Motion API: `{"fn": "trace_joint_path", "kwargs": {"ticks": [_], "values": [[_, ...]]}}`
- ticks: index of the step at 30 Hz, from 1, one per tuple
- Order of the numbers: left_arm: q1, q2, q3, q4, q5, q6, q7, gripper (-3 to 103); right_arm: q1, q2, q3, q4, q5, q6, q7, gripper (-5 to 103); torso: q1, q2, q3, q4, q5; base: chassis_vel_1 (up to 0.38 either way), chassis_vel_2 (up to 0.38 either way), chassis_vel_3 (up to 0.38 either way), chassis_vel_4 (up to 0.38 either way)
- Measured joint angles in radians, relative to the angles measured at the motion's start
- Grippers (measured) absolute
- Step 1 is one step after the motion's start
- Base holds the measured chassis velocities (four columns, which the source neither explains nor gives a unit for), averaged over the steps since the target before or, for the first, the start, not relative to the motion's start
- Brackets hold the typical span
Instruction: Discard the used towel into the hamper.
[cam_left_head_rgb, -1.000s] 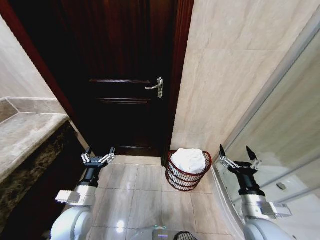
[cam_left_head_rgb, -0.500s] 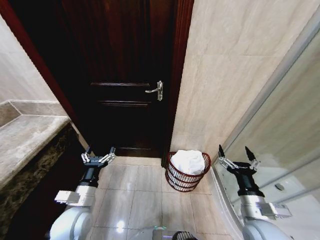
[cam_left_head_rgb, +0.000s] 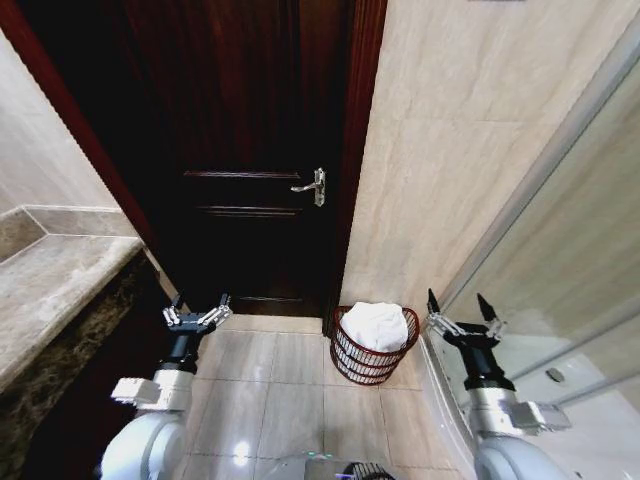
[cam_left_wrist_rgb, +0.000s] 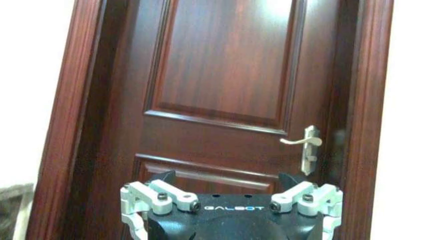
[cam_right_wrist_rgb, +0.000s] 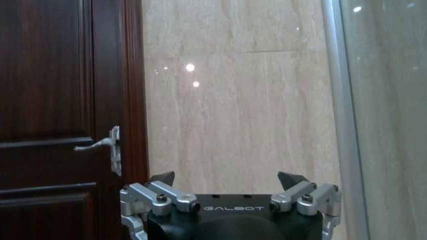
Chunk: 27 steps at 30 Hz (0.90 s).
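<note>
Already in the hamper (cam_left_head_rgb: 352, 362): white towel (cam_left_head_rgb: 375, 324), heaped above the rim.

Round, dark reddish-brown wire weave, tapering toward the base, rimmed on top; standing on the tile floor (cam_left_head_rgb: 270, 395) at about five o'clock from the door handle (cam_left_head_rgb: 311, 186), just beside the beige wall (cam_left_head_rgb: 450, 160) and the dark door (cam_left_head_rgb: 250, 150). Crumpled, soft folds, bulging at centre. Off at nine o'clock from the basket, left gripper (cam_left_head_rgb: 196, 307) raised, fingers spread, nothing held. At three o'clock, near the glass panel (cam_left_head_rgb: 570, 270), right gripper (cam_left_head_rgb: 459, 308) likewise spread and empty. Stone counter (cam_left_head_rgb: 50, 290) farther out at nine.
</note>
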<state>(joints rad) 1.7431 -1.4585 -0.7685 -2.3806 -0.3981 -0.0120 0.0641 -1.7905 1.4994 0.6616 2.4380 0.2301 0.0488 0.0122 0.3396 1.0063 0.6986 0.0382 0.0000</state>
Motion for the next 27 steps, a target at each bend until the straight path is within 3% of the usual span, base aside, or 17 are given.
{"fn": "trace_joint_path", "kwargs": {"ticks": [3,9,13,18,22,27], "values": [[-0.002,-0.005,0.014,-0.003,0.001,0.042,-0.031,100,0.0,0.022,-0.022,-0.001,-0.011,-0.002,-0.007,100,0.008,0.018,0.01,0.0,-0.0001,0.0,0.0,0.0,0.0],[-0.032,0.005,0.036,0.023,0.025,0.067,-0.043,100,0.009,0.025,-0.059,-0.003,-0.028,-0.015,-0.015,100,0.019,0.042,0.023,0.0,-0.0001,0.0,0.0,0.0,0.0],[-0.051,0.037,0.039,0.054,0.023,0.042,-0.013,100,0.007,0.025,-0.07,-0.007,-0.025,-0.024,-0.043,100,0.027,0.059,0.033,0.0,-0.0001,0.0,0.0,0.0,0.0],[-0.079,0.086,0.033,0.123,0.044,-0.031,0.015,100,0.019,0.001,-0.04,-0.044,-0.015,0.003,-0.13,100,0.038,0.086,0.048,-0.0001,0.0,0.0,0.0,0.0,0.0],[-0.079,0.079,0.03,0.149,0.162,-0.066,-0.003,100,0.016,0.009,-0.026,-0.061,-0.038,0.031,-0.157,100,0.05,0.111,0.061,0.0,-0.0001,0.0,0.0,0.0,0.0],[-0.075,0.072,0.031,0.145,0.196,-0.069,-0.017,100,0.009,0.011,-0.022,-0.062,-0.04,0.038,-0.157,100,0.058,0.131,0.073,0.0,-0.0001,0.0,0.0,0.0,0.0]]}}
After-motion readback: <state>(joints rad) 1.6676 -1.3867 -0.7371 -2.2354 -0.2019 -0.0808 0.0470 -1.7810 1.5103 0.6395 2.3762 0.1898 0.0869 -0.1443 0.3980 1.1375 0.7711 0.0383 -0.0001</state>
